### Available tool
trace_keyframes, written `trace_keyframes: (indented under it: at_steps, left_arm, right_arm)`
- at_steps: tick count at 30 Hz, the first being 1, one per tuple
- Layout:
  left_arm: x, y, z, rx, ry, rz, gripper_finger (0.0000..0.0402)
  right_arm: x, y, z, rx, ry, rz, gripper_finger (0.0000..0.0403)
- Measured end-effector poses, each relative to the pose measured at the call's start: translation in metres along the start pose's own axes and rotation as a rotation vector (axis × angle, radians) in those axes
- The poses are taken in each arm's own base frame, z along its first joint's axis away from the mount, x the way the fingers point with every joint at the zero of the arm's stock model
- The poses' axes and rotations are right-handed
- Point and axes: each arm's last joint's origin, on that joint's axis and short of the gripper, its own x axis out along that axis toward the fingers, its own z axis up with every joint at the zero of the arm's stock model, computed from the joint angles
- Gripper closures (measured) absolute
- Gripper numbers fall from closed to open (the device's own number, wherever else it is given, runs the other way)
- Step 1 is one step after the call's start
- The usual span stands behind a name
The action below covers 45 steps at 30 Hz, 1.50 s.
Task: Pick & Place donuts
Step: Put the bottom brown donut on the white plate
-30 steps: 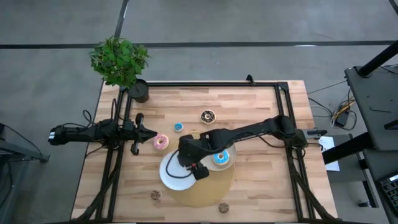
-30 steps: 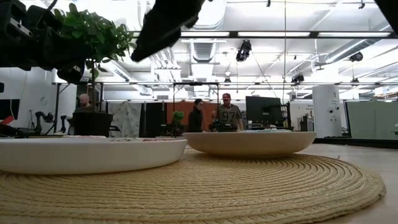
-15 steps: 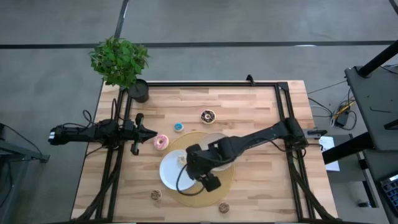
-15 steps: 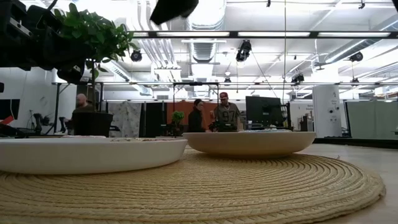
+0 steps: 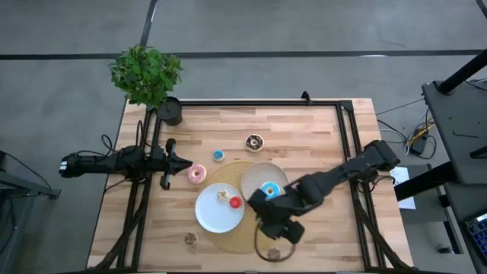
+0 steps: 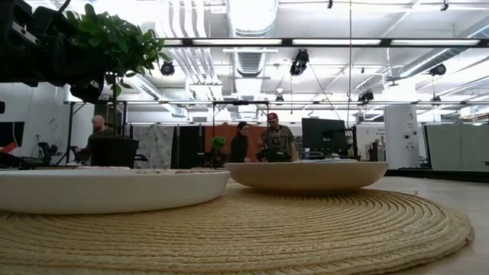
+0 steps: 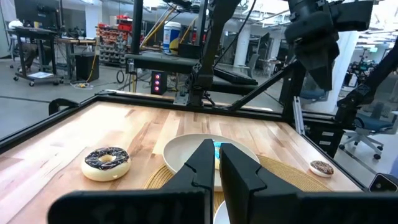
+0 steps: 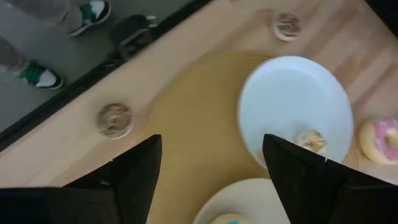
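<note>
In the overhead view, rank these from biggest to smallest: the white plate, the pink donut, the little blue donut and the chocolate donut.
1. White plate, clearly the largest.
2. Pink donut and chocolate donut: they look about the same size, too close to rank.
3. Little blue donut, the smallest.

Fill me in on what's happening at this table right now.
A two-armed robot is sorting toy donuts onto plates. The right gripper hangs open and empty over the woven mat's near edge, close to a small brown donut. The white plate holds a red mini donut and a cream one; the beige plate holds a blue donut. The left gripper waits shut at the left edge beside a pink donut.
</note>
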Motion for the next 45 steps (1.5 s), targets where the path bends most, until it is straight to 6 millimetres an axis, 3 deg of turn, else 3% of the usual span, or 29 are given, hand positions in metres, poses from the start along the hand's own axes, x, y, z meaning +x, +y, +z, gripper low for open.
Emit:
trace_keyframes:
  at_steps: [9,16,25,36,45]
  left_arm:
    - [0.000,0.000,0.000,0.000,0.000,0.001,0.0402]
    - [0.000,0.000,0.000,0.000,0.000,0.000,0.0402]
    - [0.000,0.000,0.000,0.000,0.000,0.000,0.0402]
    - [0.000,0.000,0.000,0.000,0.000,0.000,0.0402]
    - [0.000,0.000,0.000,0.000,0.000,0.000,0.0402]
  right_arm:
    - [-0.019,0.055,-0.002,-0.115,-0.042,0.061,0.0132]
    - [-0.022,0.084,0.007,-0.127,-0.067,0.101,0.0130]
    - [-0.008,0.095,0.009,-0.051,-0.036,0.124,0.0120]
    - [0.026,0.111,0.010,-0.089,0.034,0.155,0.0126]
    - [0.036,0.113,0.013,-0.149,-0.005,0.152,0.0117]
